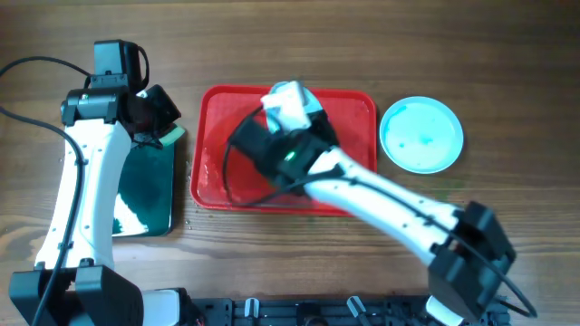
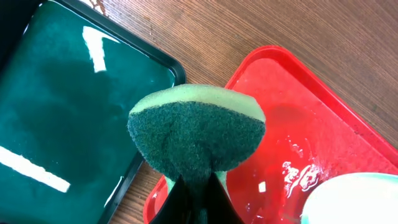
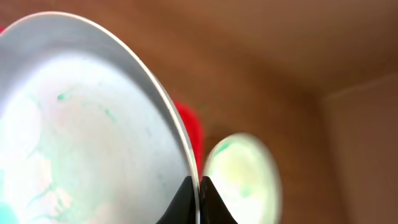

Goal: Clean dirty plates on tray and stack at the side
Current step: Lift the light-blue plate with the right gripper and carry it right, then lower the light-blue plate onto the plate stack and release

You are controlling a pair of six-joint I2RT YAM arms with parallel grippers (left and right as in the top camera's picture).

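"Overhead, what've you got?"

"Red tray mid-counter, toward the far edge. Dark green tray on its left. Light-blue plate alone on the wood on its right, near the far right corner. Right arm lies across the red tray, so most of the tray floor is hidden."

"Claws?"

"Left claw, per left wrist cam: pinched narrow on a sponge, dark scrub face to the lens, light green foam behind. It hangs over the gap btw the two trays. Overhead gives only a green sliver of it."

"And the right?"

"Right claw, per right wrist cam: tips closed to a slit on the rim of a smeared plate, held on edge, whitish w/ green streaks. Overhead can't show that plate properly, the wrist covers it."

"Anything unclear?"

"Right wrist view is blurry. A pale round shape sits beyond the rim; can't tell if it's the light-blue plate. Left wrist cam has a pale rim cut off at the frame corner, over the wet red tray."
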